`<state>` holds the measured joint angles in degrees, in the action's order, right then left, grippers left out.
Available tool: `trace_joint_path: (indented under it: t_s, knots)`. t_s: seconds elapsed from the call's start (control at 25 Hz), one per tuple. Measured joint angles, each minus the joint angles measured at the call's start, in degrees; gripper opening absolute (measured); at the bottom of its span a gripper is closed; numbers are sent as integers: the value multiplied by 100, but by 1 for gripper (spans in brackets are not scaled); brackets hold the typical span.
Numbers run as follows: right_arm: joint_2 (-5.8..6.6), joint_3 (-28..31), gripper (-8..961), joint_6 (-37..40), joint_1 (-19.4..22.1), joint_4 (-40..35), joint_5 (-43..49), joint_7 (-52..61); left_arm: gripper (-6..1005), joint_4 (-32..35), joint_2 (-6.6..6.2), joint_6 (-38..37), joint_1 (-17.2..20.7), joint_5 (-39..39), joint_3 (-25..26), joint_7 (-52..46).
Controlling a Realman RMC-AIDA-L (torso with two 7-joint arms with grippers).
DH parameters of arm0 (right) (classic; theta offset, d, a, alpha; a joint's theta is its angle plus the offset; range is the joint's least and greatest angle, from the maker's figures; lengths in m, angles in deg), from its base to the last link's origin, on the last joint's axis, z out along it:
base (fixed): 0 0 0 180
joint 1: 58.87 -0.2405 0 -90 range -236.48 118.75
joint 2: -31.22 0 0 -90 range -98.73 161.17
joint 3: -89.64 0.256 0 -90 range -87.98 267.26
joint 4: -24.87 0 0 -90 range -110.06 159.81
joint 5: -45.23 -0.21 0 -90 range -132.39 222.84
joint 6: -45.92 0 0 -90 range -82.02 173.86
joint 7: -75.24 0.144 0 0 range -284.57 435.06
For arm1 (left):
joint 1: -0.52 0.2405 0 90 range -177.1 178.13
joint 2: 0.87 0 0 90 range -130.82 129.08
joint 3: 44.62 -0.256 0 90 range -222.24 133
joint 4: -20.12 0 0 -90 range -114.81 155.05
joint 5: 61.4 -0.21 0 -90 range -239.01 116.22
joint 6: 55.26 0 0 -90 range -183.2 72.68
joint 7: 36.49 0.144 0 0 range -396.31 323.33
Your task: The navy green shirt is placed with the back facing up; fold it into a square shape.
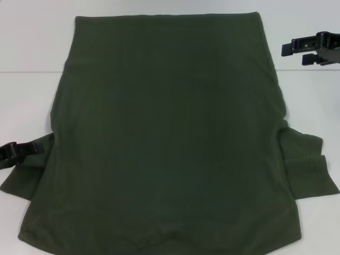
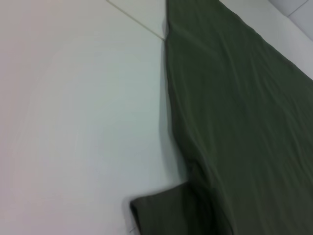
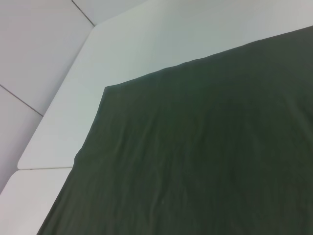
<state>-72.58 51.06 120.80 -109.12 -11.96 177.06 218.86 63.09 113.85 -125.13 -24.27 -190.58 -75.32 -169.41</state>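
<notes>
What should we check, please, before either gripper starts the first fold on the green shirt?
1. Navy green shirt spread flat on the white table: ok, only light wrinkles.
2. Sleeves laid out: not ok, the one on the robot's right is partly doubled over.
3. Left gripper placed for a grasp: ok, at the shirt's left edge by the sleeve.
4. Left gripper holding fabric: cannot tell.
5. Right gripper ready: ok, open beside the far right corner, apart from the cloth.
6. Far hem straight: ok, seen in the right wrist view.
</notes>
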Motion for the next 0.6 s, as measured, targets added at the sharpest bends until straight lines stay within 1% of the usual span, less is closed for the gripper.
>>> trace_joint_path:
  t_s: [0.36,0.6]
  knots:
    - [0,61,826,3,4,9,0,0,438,48,32,42,34,-11,-14,14]
    - [0,119,826,27,18,-6,0,0,212,53,33,44,51,-11,-19,13]
